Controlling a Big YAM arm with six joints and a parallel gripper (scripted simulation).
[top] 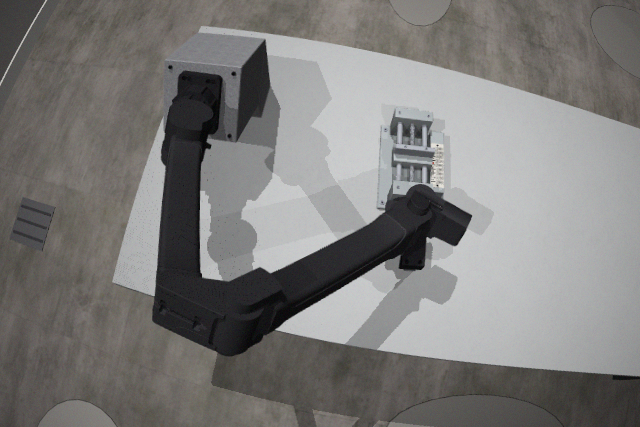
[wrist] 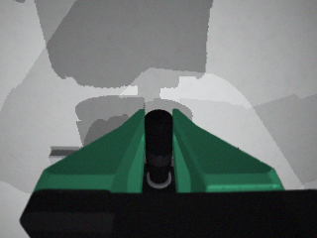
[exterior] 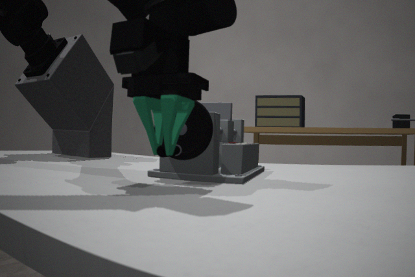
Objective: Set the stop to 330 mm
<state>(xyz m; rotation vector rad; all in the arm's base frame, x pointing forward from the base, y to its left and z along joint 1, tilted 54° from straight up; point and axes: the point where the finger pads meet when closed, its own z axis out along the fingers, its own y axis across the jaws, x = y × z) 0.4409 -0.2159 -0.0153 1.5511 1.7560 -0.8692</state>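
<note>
So from the top, the black arm is reaching out from its grey block, bending back at the elbow and stretching across the white table to the near end of the slide unit.

From the side, the wrist is pointing straight down and the gripper is hanging in front of the black handwheel, low on its left side.

On the wrist cam, the green fingers are sitting nearly closed, pinching the wheel's black crank knob between them.
</note>
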